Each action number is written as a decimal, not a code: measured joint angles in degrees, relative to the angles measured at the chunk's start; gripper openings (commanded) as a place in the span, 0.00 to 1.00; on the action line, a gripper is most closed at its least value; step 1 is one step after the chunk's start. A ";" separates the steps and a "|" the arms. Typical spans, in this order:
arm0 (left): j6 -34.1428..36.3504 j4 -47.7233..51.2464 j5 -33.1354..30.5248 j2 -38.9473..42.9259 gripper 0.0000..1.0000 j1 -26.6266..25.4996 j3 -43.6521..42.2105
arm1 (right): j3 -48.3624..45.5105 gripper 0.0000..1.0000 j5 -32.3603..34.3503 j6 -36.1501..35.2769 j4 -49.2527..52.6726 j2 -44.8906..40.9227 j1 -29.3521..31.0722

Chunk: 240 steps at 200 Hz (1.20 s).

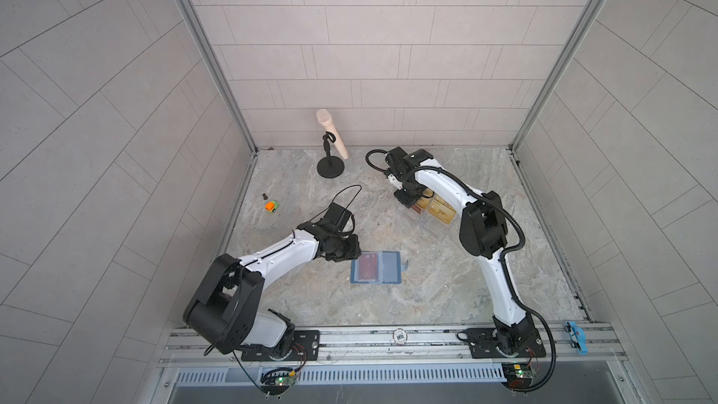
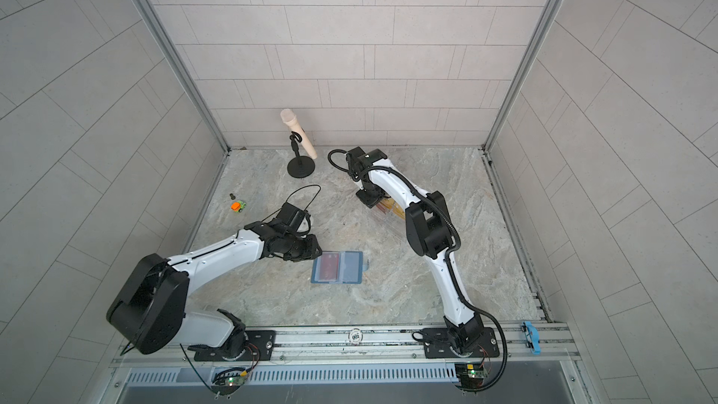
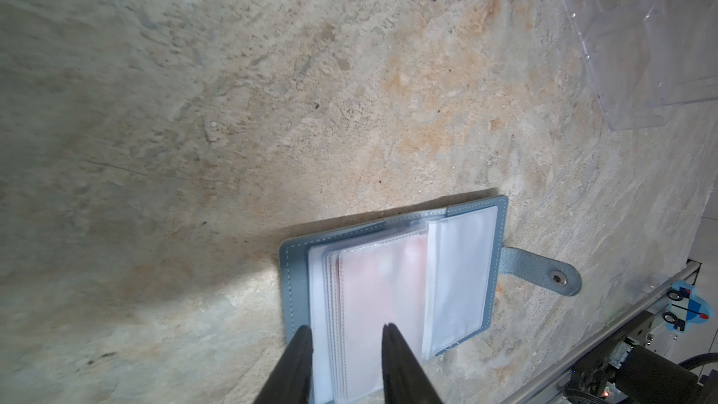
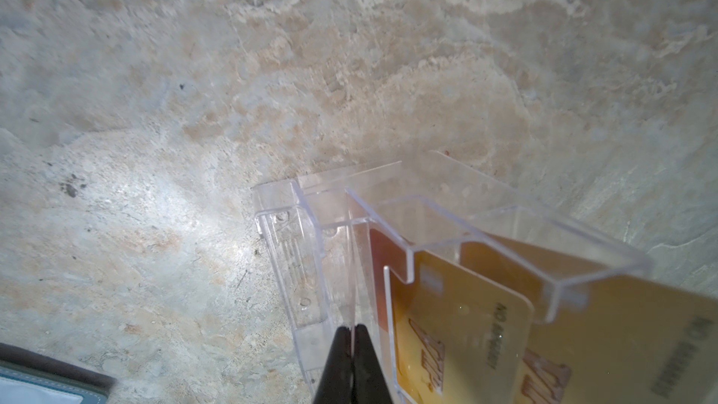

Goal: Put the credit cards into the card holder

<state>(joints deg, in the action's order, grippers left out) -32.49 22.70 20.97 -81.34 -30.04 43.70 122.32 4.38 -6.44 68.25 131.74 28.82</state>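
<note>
I'm holding the left gripper [image 3: 347, 330] partly open over the open wallet [image 3: 295, 285] lying between the arms, with a red card [image 1: 367, 266] sleeved inside. The right gripper [image 4: 352, 328] is pinching shut inside the clear stand [image 4: 287, 227], beside another red card [image 4: 379, 250].

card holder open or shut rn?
Open: card holder lies spread flat, clear sleeves facing up, snap strap undone.

The surface [image 1: 466, 285] carries one open card holder [image 1: 390, 268] near the centre, one clear tiered stand [image 1: 433, 227] toward one o'clock, one microphone [image 1: 331, 130] at eleven o'clock, and one toy car [image 1: 272, 206] beside one small dark peg [image 1: 265, 196] at ten o'clock. Two red credit cards [image 1: 367, 267] show, one in a holder sleeve, one in the tiered stand, which also holds at least two pale gold cards [image 4: 458, 328].
</note>
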 measured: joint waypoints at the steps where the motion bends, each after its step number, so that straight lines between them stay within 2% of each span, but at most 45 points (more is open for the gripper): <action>1: 0.00 0.00 0.00 0.00 0.35 0.00 0.00 | 0.00 0.03 0.00 0.00 0.00 0.00 0.00; 99: 0.02 0.85 0.28 0.37 0.35 0.00 0.00 | 2.75 0.00 -1.38 -0.13 3.26 -1.77 0.00; 145: 0.28 1.36 -0.83 3.67 0.33 -0.13 0.00 | 0.50 0.00 -5.62 2.84 3.48 -8.33 -0.28; 169: 0.66 1.38 -2.69 5.97 0.34 -1.16 -0.26 | -8.33 0.00 -13.86 6.78 -1.01 -16.68 -0.85; 208: 1.11 0.72 -4.46 10.14 0.32 -3.32 -1.86 | -32.04 0.00 -31.36 17.84 -15.56 -31.61 -1.01; 240: 0.61 -1.36 -4.76 10.23 0.30 -3.89 -4.68 | -52.30 0.00 -39.06 29.62 -31.08 -39.12 1.27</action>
<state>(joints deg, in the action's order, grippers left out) -31.88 21.34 16.21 -71.11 -33.93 39.03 70.02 -34.68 23.18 37.17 92.62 30.09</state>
